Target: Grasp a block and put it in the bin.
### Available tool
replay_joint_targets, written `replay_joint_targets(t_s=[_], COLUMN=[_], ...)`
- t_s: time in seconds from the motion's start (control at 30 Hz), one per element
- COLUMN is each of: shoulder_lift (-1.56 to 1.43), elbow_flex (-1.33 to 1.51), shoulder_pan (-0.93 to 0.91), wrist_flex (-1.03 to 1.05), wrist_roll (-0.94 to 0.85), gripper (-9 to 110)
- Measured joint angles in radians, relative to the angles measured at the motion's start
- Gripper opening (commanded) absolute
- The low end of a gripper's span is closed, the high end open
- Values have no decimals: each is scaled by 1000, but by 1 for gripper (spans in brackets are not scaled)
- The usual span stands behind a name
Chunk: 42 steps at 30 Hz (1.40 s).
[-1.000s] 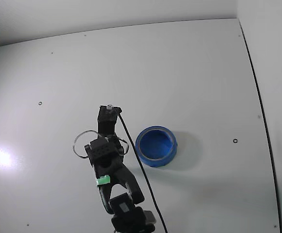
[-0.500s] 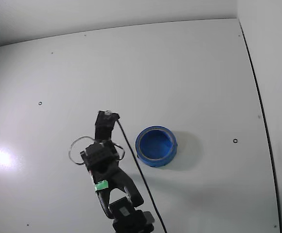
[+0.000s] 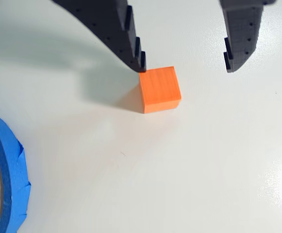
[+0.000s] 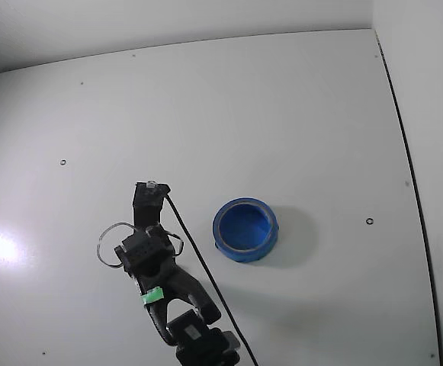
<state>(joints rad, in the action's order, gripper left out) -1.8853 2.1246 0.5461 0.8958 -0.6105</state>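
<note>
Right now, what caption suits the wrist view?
Open gripper near an orange block, blue bin at the left edge.

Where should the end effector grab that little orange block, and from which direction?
Grip the block across its two flat side faces, coming straight down from above. It sits flat on the table, and the open end effector doesn't yet straddle it; one fingertip is at its corner.

- In the wrist view the bin [image 3: 7, 179] is cut off by the left and bottom edges at the lower left; only part of its blue rim shows.
- The gripper [image 3: 184, 65] is cut by the top edge of the wrist view.
- In the fixed view the block is hidden beneath the arm [image 4: 156, 259].
- The arm's base runs off the bottom edge.
</note>
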Motion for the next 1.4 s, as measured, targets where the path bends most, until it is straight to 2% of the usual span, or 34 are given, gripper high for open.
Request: replay_joint_targets(t_s=[0.27, 0.9, 1.4], shoulder_lift=[133, 143, 155], elbow_flex=[-3, -5, -2], shoulder_pan=[0, 0, 0], wrist_flex=[0, 0, -161], wrist_roll=[0, 0, 0], gripper=[24, 24, 24])
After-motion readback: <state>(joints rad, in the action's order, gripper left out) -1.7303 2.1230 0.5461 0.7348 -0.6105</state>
